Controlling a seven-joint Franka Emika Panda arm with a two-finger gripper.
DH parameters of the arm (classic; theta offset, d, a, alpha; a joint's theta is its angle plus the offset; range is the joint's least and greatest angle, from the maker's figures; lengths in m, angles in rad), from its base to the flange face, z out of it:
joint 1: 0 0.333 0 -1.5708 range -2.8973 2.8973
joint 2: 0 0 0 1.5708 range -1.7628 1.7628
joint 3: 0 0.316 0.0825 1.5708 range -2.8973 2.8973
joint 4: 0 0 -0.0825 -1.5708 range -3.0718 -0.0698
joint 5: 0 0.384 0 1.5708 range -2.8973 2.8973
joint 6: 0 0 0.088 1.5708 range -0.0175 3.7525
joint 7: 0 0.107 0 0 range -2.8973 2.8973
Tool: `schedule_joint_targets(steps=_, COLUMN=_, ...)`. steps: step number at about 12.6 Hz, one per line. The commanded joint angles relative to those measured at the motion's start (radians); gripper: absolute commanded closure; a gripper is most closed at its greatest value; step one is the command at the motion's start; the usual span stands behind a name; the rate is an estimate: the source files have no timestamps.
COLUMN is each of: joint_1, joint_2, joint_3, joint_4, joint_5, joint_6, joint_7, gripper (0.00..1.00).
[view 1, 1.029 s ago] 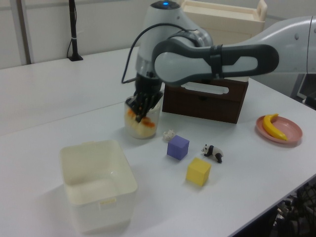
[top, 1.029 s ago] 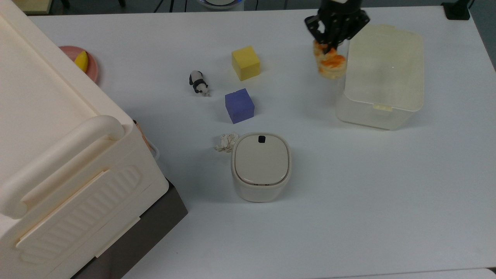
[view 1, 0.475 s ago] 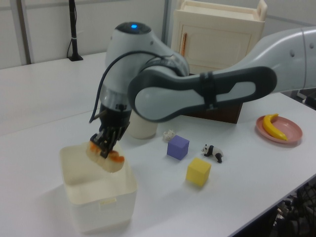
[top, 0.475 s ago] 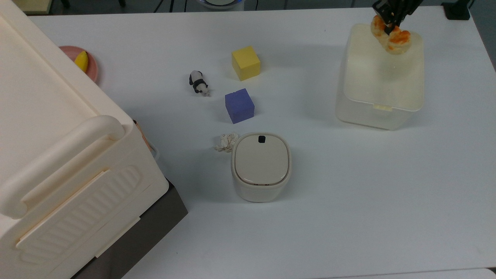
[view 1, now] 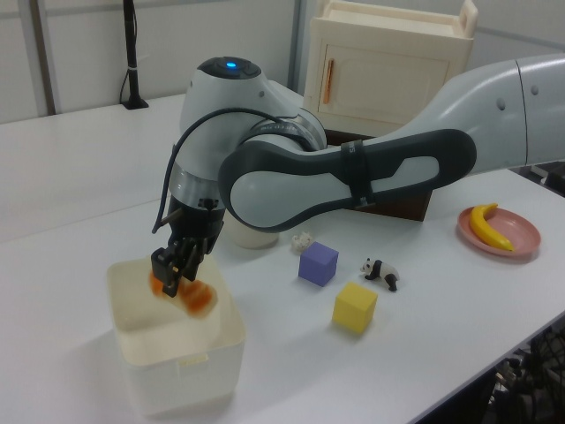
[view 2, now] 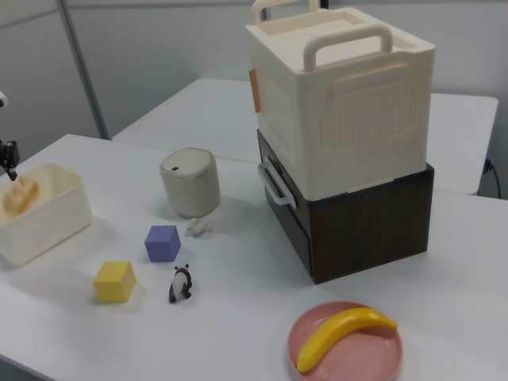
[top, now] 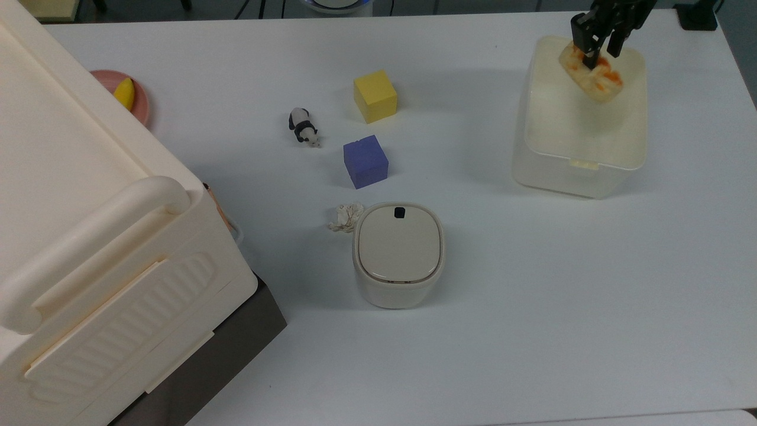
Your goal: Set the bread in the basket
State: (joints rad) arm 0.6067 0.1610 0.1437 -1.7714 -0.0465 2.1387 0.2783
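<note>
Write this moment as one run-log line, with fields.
phase: placing | gripper: opening on bread | orange-topped cream toy bread: lowered inside translucent cream plastic basket | release: under way

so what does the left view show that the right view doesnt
The left view alone shows the big white and grey robot arm with its black pincer letting go of the small orange-topped toy bread, lowered inside the translucent cream plastic basket.

The right view alone shows the round lidded cream bin in full and the handles on top of the large cream ribbed crate.

Both show the bread in the basket, the yellow foam cube, the purple cube, the toy panda and the banana on its pink plate.
</note>
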Motion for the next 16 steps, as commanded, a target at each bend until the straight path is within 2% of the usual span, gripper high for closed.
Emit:
schedule_joint_targets(steps=1, joint_1=0.011, joint_2=-0.011, joint_3=-0.012, joint_4=-0.005, joint_5=0.028, joint_6=0.017, joint_7=-0.037, gripper=0.00)
schedule_joint_targets(steps=8, joint_1=-0.005, joint_2=-0.015, joint_3=-0.027, joint_4=0.001, joint_5=0.028, joint_6=0.006, joint_7=-0.028, gripper=0.00)
schedule_joint_targets(steps=11, joint_1=-0.068, joint_2=-0.052, joint_3=-0.050, joint_4=0.004, joint_5=0.019, joint_6=-0.025, joint_7=-0.019, gripper=0.00)
schedule_joint_targets(steps=16, joint_1=-0.283, joint_2=-0.130, joint_3=-0.055, joint_4=0.004, joint_5=0.011, joint_6=-0.095, joint_7=-0.089, gripper=0.00)
